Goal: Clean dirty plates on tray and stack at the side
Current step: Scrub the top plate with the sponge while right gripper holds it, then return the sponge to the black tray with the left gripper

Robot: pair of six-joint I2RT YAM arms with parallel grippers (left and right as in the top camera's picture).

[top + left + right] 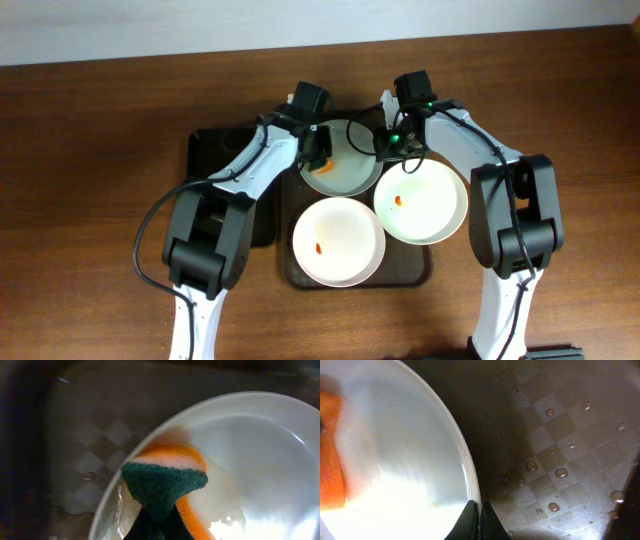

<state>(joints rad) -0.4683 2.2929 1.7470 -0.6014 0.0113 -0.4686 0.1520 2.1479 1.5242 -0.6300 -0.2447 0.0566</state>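
Observation:
Three white plates lie on the dark brown tray (430, 262). The back plate (345, 172) sits between my two grippers. My left gripper (318, 150) is shut on an orange and green sponge (165, 482) that presses on this plate's inner surface (260, 460) near its rim. My right gripper (385, 140) is shut on the same plate's rim (470, 480); the sponge shows as an orange blur (330, 450) at the left. The front plate (338, 240) and the right plate (421, 202) each carry an orange-red spot.
A smaller black tray (215, 150) lies left of the brown tray, partly under my left arm. Water drops dot the tray's checkered floor (560, 460). Bare wooden table (90, 200) lies to both sides.

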